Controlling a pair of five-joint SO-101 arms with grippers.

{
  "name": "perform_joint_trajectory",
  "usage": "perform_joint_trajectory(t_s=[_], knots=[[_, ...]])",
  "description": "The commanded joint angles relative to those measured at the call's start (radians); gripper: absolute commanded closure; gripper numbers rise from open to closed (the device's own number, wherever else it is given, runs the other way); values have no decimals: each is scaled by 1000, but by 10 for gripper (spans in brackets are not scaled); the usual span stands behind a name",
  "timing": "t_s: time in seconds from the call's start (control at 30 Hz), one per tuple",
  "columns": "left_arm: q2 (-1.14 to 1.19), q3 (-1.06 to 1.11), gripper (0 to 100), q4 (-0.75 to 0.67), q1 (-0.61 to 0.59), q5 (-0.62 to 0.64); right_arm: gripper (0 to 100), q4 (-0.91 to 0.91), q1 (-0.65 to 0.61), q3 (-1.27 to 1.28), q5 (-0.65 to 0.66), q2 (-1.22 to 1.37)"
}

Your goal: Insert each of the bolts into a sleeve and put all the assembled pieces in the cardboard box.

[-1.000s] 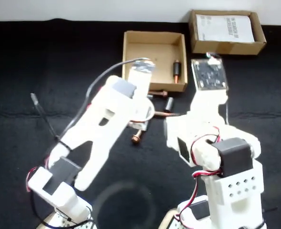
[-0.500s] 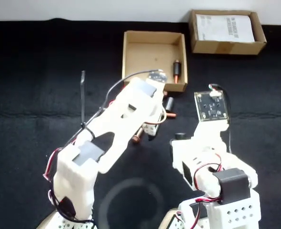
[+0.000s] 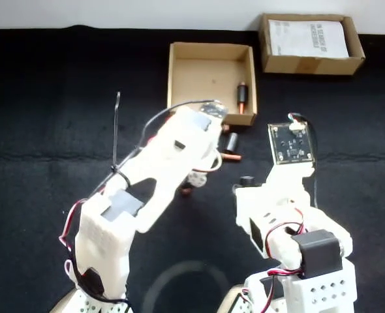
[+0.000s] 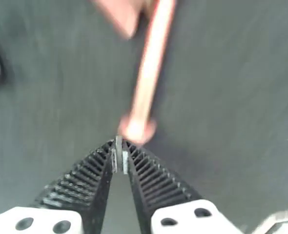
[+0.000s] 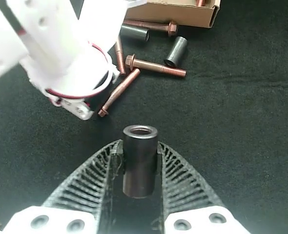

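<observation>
- Since the right gripper (image 5: 139, 144) clasps a dark sleeve (image 5: 140, 165) upright between both fingers, bore open at the top, it is best held steady above the black mat as the receiving half.
- The left gripper (image 4: 118, 148) has its fingers pressed together, tips right at the flanged head of a copper bolt (image 4: 149, 73) lying on the mat; I judge nothing is gripped yet.
- It should open, straddle the shank just behind the head, then close firmly so the bolt cannot swivel.
- The bolt should be lifted clear of the neighbouring bolt (image 5: 156, 66) and loose sleeve (image 5: 175, 51), then lined up with the bore before being pushed in.
- The cardboard box (image 3: 205, 75), near the loose parts, holds one assembled piece (image 3: 242, 98).
</observation>
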Motion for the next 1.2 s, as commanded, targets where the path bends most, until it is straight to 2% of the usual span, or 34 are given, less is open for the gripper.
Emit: perform_joint_trajectory(t_s=[0.0,0.2,0.37,0.5,0.63,0.8,0.97,1.17], knots=[[-4,-21,992,11,-59,-51,991,-28,7,-4,11,-19],[-15,-51,992,58,-96,-115,991,-28,7,-2,11,-19],[-13,-239,991,173,-48,-107,991,-31,7,47,11,-19],[-12,-357,991,204,15,49,991,-38,7,62,9,-22],[-2,-363,991,201,90,242,991,-48,7,61,8,-22],[45,-371,991,189,168,319,991,-48,7,67,5,-22],[211,-380,991,129,176,427,991,-48,7,67,5,-22],[374,-535,991,137,159,489,991,-50,7,67,5,-22]])
